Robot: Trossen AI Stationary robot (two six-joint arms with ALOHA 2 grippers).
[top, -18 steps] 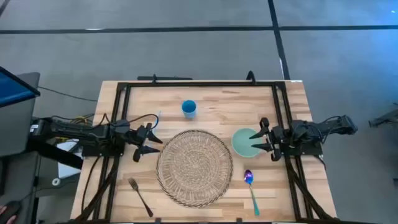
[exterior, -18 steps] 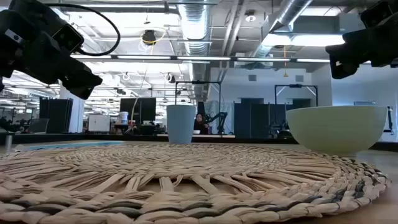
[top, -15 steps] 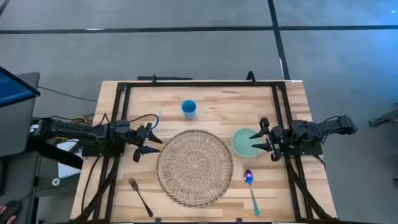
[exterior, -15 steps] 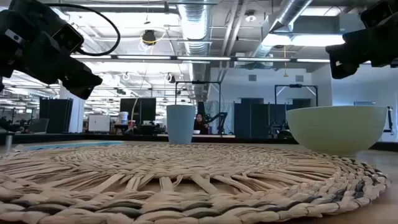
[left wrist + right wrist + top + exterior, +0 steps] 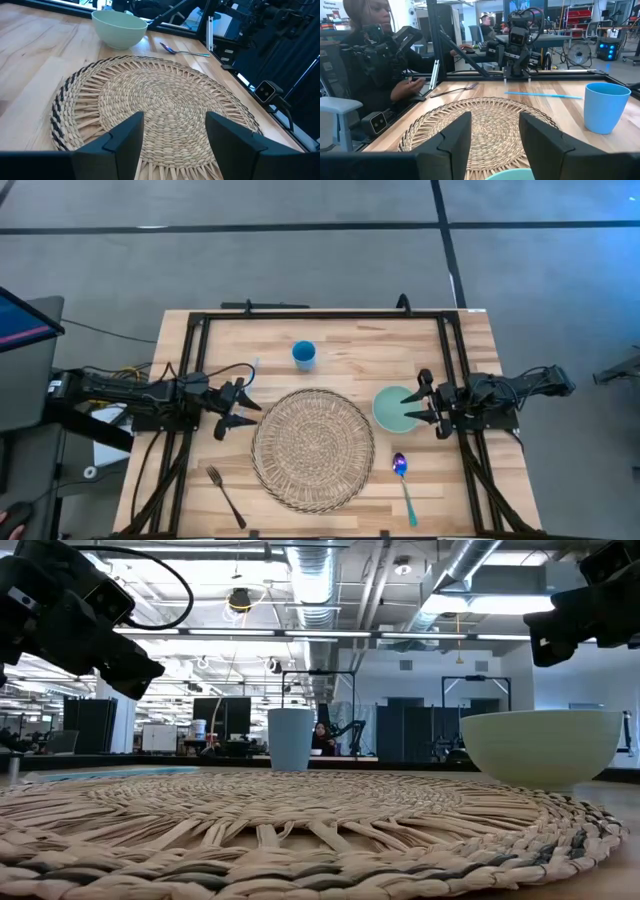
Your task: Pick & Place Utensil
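Note:
A spoon (image 5: 403,477) with an iridescent bowl and teal handle lies flat on the table near its near edge, right of the round woven placemat (image 5: 312,448); the left wrist view shows the spoon (image 5: 182,50) too. A fork (image 5: 226,496) lies flat near the near-left corner. A pale green bowl (image 5: 395,408) stands right of the mat, a blue cup (image 5: 304,355) beyond it. My left gripper (image 5: 243,409) hovers open at the mat's left edge. My right gripper (image 5: 421,404) hovers open over the bowl's right rim. Neither touches anything.
A black metal frame (image 5: 320,314) runs along the table's far, left and right sides. A thin blue straw (image 5: 543,94) lies on the wood near the cup (image 5: 605,107). A person sits beyond the table's near edge in the right wrist view. Bare wood shows between the objects.

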